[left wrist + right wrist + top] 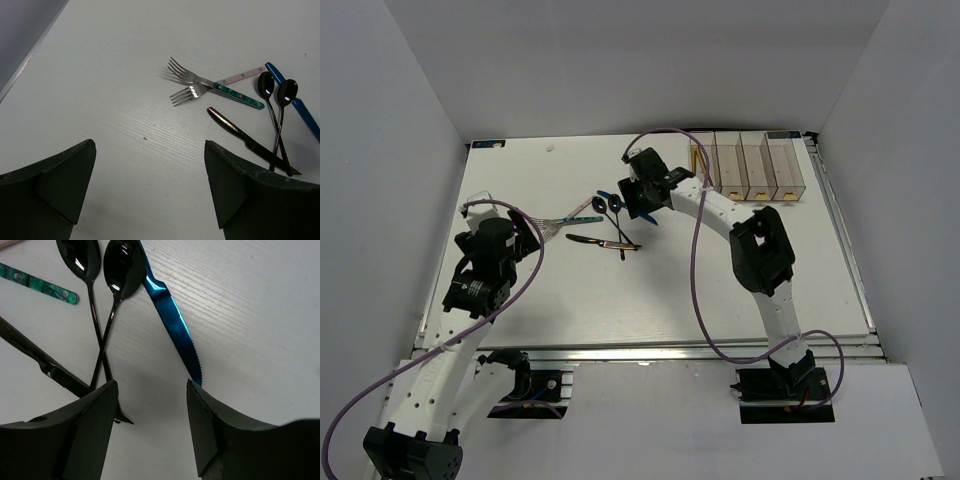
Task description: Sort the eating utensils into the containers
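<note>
OK, my right tool [152,386] is down low over the cutlery heap, mid tabletop [620,300], fingers spread, nothing pinched btwn them. Dead ahead: the blue knife [172,322], lying flat, serrated tip reaching right to the inner edge of one finger [210,425]. Touching or not, can't tell. Just beside it, two black spoons [122,267], bowls side by side, handles crossing in an X and running down behind my other finger. The dark knife [42,362] cuts in diagonally, crossing the spoon handles, tip poking out by that same finger. Bit of the green-handled fork [40,282] at the edge of that view.

Over to the left tool [150,150]: spread wide, empty, hanging over bare tabletop near the heap but apart from it. Its cam gives the whole lot: green-handled fork and pink-handled fork [245,74] crossed at the necks, tines on this tool's side; dark knife lowest in view; spoons and blue knife beyond.

Top cam: all that cutlery sits approx center of the tabletop, btwn my two tools. The bins [758,172], four clear ones in a row, stand at the far right corner, well apart from the heap. Orange chopsticks [694,158] show at the row's left end. They look to be in the end bin, but can't say for sure.
</note>
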